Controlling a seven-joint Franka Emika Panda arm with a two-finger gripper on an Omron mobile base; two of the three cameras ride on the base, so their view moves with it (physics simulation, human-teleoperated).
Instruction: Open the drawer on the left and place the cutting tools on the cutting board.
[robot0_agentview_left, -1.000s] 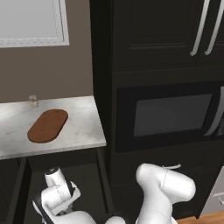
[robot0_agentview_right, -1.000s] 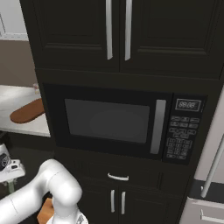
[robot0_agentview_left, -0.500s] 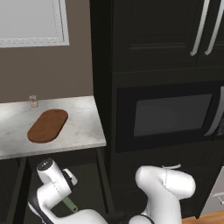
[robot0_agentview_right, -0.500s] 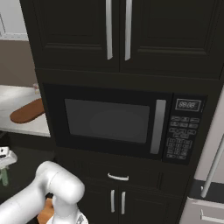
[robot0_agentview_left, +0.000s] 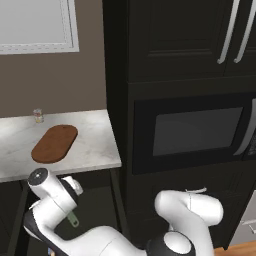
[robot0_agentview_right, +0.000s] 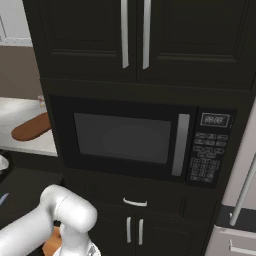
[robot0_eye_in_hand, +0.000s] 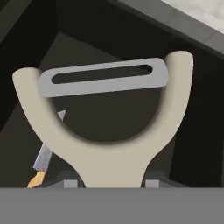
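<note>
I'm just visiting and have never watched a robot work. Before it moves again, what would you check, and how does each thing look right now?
1. Peeler gripped: ok. In the hand view its pale Y-shaped head stands right in front of the gripper, which is shut on it.
2. Peeler lifted out of the drawer: ok. In the left base view its green handle hangs below the hand, under the counter edge.
3. Cutting board free to receive it: ok, its brown top is bare.
4. Glass jar out of the way: ok, it stands behind the board, apart from it.
5. Knife moved: not ok, it lies in the drawer.
</note>
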